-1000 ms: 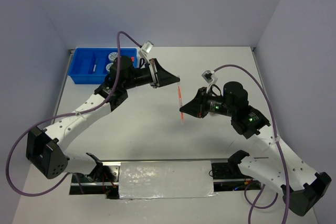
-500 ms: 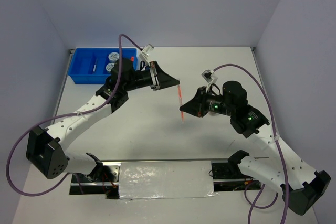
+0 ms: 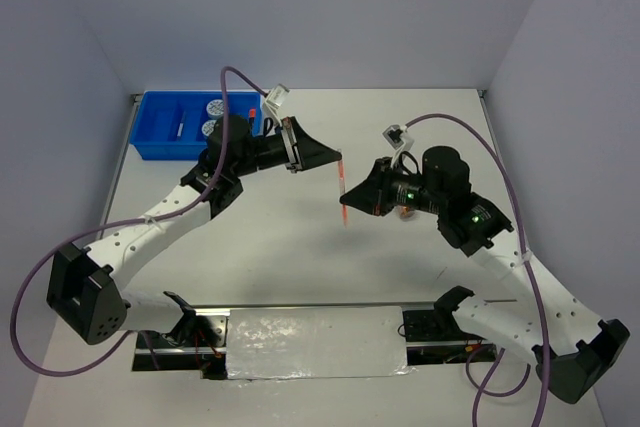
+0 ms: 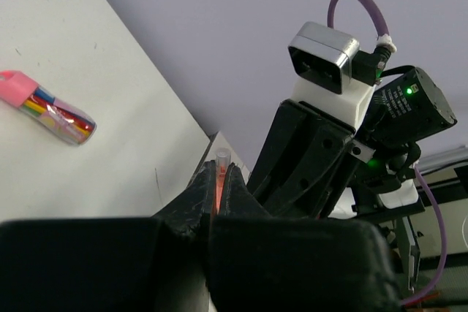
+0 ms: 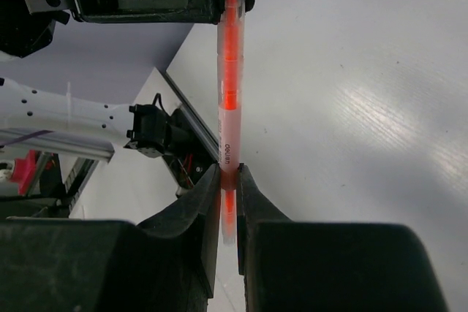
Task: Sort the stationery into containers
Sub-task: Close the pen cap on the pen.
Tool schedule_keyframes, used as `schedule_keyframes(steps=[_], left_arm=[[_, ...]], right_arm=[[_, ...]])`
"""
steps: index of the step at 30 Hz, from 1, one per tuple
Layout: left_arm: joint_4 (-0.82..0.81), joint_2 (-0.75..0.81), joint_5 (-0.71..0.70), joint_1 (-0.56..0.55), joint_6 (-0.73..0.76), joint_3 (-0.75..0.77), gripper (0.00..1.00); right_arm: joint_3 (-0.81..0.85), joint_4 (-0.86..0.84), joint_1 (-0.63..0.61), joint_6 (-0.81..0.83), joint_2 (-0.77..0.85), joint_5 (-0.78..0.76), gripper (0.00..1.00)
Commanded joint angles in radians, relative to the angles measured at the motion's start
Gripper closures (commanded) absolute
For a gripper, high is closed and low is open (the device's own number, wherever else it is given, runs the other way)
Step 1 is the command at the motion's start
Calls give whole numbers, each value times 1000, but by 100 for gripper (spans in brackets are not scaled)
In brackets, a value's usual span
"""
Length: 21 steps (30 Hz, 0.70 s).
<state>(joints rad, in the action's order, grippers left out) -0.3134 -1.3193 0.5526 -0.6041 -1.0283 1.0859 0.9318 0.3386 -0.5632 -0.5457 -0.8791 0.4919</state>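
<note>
A thin orange pen (image 3: 342, 189) hangs in the air over the middle of the table, held at both ends. My left gripper (image 3: 338, 159) is shut on its far end, and the pen tip (image 4: 217, 173) shows between the jaws. My right gripper (image 3: 348, 209) is shut on its near end; the pen (image 5: 229, 85) runs up from those jaws (image 5: 229, 180) to the left gripper. The blue tray (image 3: 160, 150) at the far left holds two blue-white discs (image 3: 212, 117) and a silver pen (image 3: 178, 130). A pink-capped tube (image 4: 47, 107) lies on the table.
The left arm (image 3: 170, 212) crosses in front of the tray's right end. The right arm (image 3: 470, 227) stretches from the near right corner. Walls close in the table on the left, far and right sides. A silver-covered plate (image 3: 315, 342) sits between the arm bases.
My right gripper has shifted slightly up and towards the far side with the pen's near end. My left gripper stays at the pen's far end, barely moved.
</note>
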Motion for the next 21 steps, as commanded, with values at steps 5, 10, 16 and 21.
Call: schedule_keyframes(steps=[5,10,16,21], left_arm=[[-11,41,27,-29,19,-37,100],[57,23,75,-36,76,-11,100],[218,-4,147,-34,221,75,100],[163,9,136,-34,177,97,84]], right_arm=[[162,-183,75,-5,-72,-64,100],[315,-127,160,93,-153,26,100],[254,-162,171,198,-106,141,100],[165,-213,137,187,-61,194,100]])
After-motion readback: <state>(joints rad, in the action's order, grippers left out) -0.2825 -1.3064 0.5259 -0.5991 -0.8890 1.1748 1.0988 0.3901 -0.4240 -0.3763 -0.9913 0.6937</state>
